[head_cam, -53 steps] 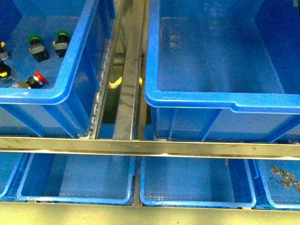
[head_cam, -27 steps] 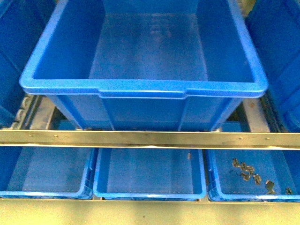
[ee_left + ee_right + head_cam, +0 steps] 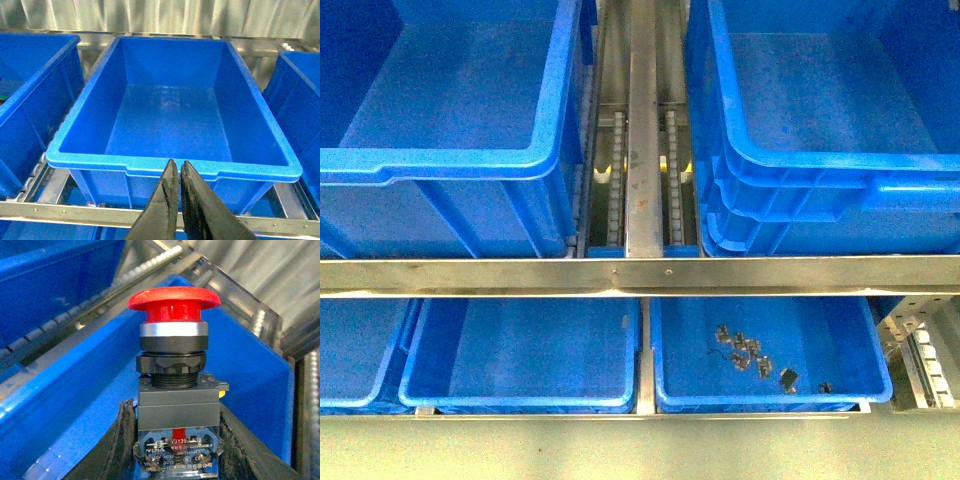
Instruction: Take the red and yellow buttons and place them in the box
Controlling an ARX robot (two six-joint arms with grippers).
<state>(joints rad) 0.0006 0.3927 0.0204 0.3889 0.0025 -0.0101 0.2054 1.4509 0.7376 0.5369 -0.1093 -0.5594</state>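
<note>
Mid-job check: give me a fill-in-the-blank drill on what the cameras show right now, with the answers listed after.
1. The right gripper is shut on a black-bodied push-button switch whose mushroom cap is ____.
2. The left gripper, facing the large deep blue plastic crate, has its jaws ____.
3. In the front view, small loose metal parts lie in a shallow blue tray on the ____ level of the rack.

Missing words: red; shut; lower.

The left gripper [image 3: 176,167] has its jaws pressed together with nothing between them, and its tips show against the near rim of the box [image 3: 100,161]. The right gripper [image 3: 176,435] clamps the red button [image 3: 173,315] by its base, cap upright.
</note>
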